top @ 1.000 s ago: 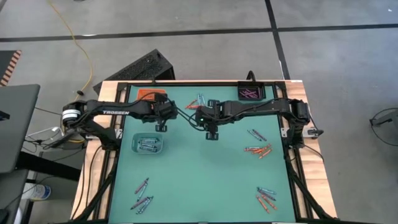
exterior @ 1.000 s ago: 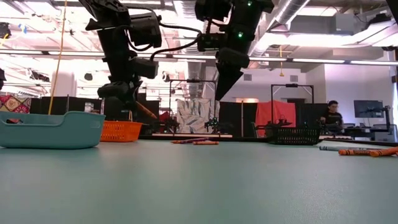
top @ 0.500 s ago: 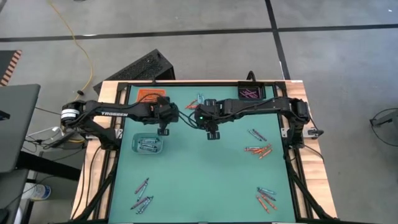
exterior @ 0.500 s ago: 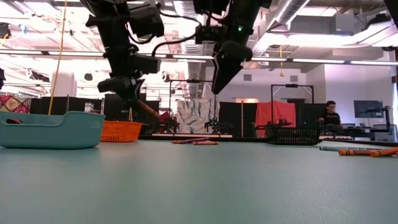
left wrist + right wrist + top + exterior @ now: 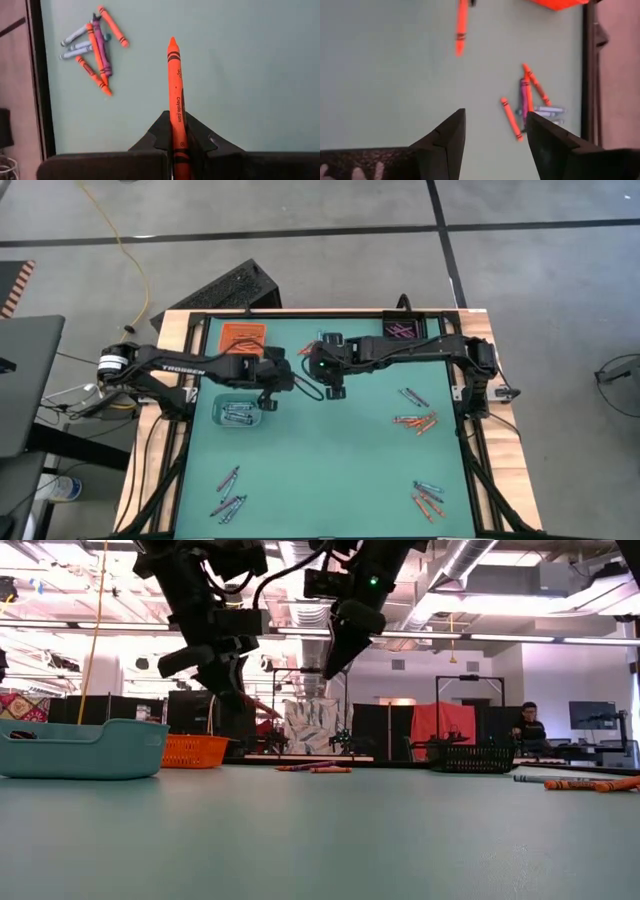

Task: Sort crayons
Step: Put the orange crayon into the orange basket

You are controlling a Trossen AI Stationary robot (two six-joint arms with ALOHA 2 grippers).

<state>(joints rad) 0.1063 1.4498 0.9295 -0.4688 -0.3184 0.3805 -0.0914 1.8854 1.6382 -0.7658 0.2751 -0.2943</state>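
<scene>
**Orange crayon in left tool, carried above counter**

Left tool (image 5: 175, 150) is clamped on one orange crayon (image 5: 175, 95), tip pointing forward, hovering near the teal tray (image 5: 240, 411) in the left half of the counter (image 5: 330, 470). Right tool (image 5: 495, 135) hangs half open and empty near the far edge, over a small crayon cluster (image 5: 530, 107).

Judgement: grip sits at the crayon's butt; keep it clamped and level, and release low over the orange tray (image 5: 240, 334) at the far-left corner.

Count: trays, three visible, including the black tray (image 5: 404, 330); loose crayon clusters, five; individual sticks too small to count.

The green table (image 5: 320, 450) holds little piles of crayons (image 5: 416, 421), a blue tray (image 5: 239, 411), an orange tray (image 5: 241, 335) and a black tray (image 5: 404, 329).
</scene>
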